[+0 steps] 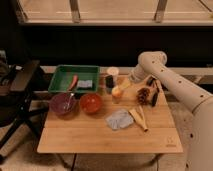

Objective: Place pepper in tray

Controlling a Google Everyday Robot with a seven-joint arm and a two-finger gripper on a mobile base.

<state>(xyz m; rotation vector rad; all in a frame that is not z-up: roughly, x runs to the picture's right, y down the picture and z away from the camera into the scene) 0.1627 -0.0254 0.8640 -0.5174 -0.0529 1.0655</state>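
Gripper (120, 85), jaws spread, low over the wooden table (100, 137) near its back edge; contact with the pepper (116, 92) just beside it cannot be told. The pepper lies on the table, right of the green tray (57, 81) and apart from it. A dark cylinder (109, 83) stands between them. The front edge of the table is bare. The fingertips are indistinct.

Nothing written here can be read: no label, brand or number. A small dark mark (172, 145) at the tabletop's (100, 137) front right corner is illegible. The gripper (123, 86), jaws apart, hangs just beside the pepper (116, 92).
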